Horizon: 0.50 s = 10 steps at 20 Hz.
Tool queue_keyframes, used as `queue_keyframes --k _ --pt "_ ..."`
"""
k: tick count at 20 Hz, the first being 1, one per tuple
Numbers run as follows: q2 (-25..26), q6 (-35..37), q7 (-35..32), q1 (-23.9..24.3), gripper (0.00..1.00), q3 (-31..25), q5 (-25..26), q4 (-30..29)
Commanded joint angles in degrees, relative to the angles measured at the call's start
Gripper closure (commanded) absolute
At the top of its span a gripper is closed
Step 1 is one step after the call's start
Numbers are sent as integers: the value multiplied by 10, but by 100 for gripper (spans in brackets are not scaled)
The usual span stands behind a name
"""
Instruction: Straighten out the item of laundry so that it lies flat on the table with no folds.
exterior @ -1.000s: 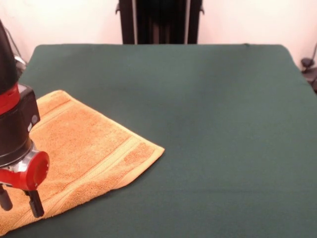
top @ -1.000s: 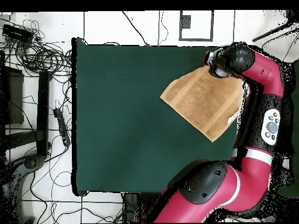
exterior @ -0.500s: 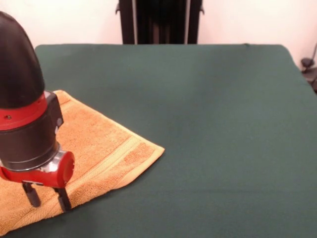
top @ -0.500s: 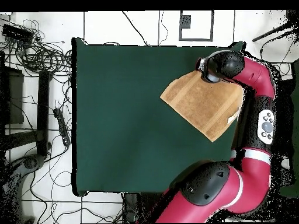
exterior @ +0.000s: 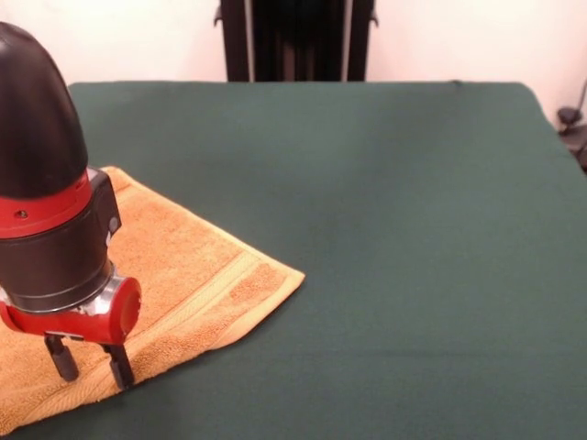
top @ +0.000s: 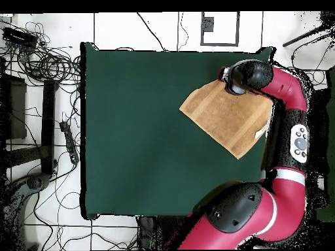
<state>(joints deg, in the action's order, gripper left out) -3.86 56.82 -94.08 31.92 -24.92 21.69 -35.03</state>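
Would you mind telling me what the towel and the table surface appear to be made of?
The towel looks like orange-tan terry cloth: a nubby looped pile, with smoother woven bands and a hemmed edge near its corner. The table seems covered in dark green cloth, matte and even, without shine; what lies beneath it cannot be seen.

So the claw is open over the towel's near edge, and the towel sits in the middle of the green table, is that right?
Not quite: the towel lies near a corner of the table, not in the middle, as the overhead view shows. The rest holds: the claw is open over the towel's near edge.
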Motion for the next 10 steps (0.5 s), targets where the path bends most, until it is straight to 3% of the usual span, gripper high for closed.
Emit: queue_keyframes --k 1,10 --pt "18 -7 121 -4 0 -26 -2 -95" --pt "34 29 119 -11 0 -32 -5 -56"
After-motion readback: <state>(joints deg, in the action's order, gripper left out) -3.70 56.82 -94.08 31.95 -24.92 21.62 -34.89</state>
